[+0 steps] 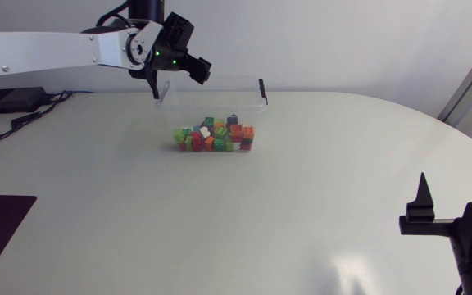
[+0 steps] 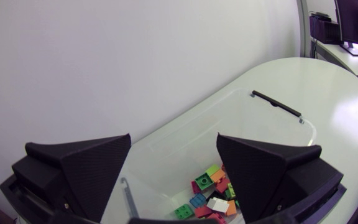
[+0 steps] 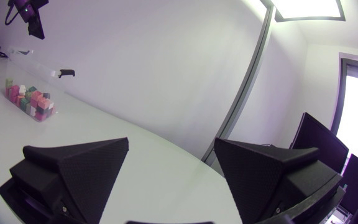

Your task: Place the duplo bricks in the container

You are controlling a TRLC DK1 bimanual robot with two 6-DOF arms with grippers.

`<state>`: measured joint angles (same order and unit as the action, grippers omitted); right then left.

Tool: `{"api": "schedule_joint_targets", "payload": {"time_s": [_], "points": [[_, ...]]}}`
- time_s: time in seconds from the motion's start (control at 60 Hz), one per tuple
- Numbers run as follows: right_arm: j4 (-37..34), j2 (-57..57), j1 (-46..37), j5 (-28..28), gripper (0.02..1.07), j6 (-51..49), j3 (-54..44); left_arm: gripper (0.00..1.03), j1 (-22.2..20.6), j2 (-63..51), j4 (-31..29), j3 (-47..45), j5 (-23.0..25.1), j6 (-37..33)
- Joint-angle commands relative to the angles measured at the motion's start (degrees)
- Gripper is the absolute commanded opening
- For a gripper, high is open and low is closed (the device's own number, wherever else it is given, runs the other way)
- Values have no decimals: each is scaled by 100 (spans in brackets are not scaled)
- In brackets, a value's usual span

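The left gripper point(image 1: 179, 78), fingers apart and empty, hangs above the clear container point(image 2: 185, 134), whose walls are faint. The duplo bricks point(image 2: 213, 196) heaped inside lie below and between its fingers, partly hidden by one finger. The right gripper point(image 3: 169, 180), also spread and empty, has the bricks far ahead, too small to count.

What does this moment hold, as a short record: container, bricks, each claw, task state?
container: clear box with black handles, standing on the white table
bricks: mixed colours, piled inside the container; none visible outside it
left claw: open, empty, above the container
right claw: open, empty, far from the container, over the table's near right part
task state: looks complete, as far as these views show
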<state>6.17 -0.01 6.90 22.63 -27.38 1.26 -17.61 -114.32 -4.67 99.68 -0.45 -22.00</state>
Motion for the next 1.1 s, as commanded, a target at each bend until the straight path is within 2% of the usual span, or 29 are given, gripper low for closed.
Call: {"api": "schedule_joint_targets", "payload": {"time_s": [0.0, 0.283, 0.467, 0.817, 1.083], "points": [[-46, -43, -30, 66, 102, 145, -152, 99, 99, 560, 300, -441, -105, 152], [-108, -43, 5, 39, 102, 435, -152, 99, 407, 1580, 379, -1319, -439, 170], [-20, -43, 5, 39, 102, 523, -152, 99, 556, 2230, 950, -2172, -860, 170], [-73, -43, -4, 48, 102, 575, -152, 99, 715, 3812, 1671, -3965, -869, 170], [-108, -43, -4, 48, 102, 663, -152, 99, 917, 4876, 1873, -5081, -860, 214]]}}
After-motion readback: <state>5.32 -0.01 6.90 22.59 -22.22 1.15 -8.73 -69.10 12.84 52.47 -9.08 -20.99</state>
